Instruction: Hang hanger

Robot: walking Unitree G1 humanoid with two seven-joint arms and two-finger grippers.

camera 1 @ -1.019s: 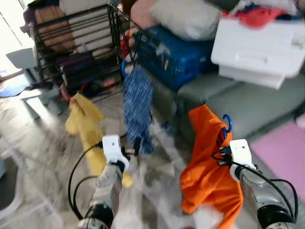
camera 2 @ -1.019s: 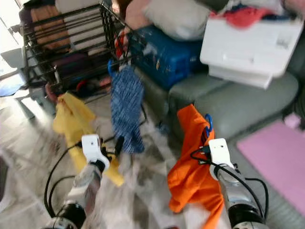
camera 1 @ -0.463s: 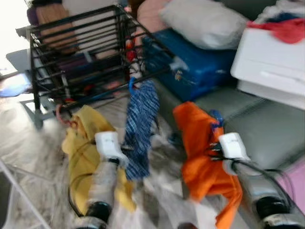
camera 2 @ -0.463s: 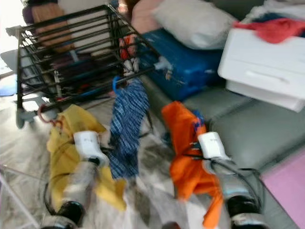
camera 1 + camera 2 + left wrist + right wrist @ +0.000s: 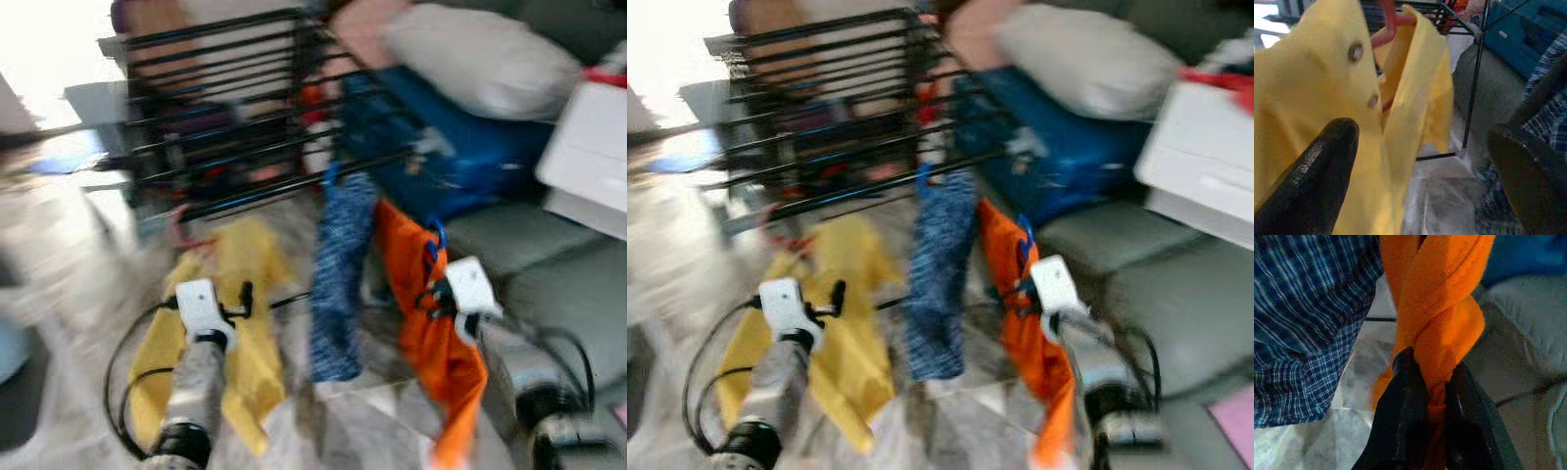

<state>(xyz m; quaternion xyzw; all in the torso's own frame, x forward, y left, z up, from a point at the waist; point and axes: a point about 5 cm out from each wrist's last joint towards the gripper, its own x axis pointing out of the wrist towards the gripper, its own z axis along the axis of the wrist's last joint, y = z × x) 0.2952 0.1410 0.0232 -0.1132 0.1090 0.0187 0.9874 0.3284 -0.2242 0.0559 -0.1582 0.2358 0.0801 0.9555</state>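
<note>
Closer to the rack the orange shirt was carried, pinched by its cloth by the right gripper; the left gripper was held wide. Snagging the checked shirt was risked.

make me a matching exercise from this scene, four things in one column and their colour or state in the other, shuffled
Things:
1. garment clamped in the right end effector
2. garment hanging from the black rack
3. garment in front of the left end effector
4. cushion on the blue case

Colour or state:
A. yellow
B. pale grey
C. orange
D. blue checked

Pairs:
1-C, the orange garment
2-D, the blue checked garment
3-A, the yellow garment
4-B
</note>
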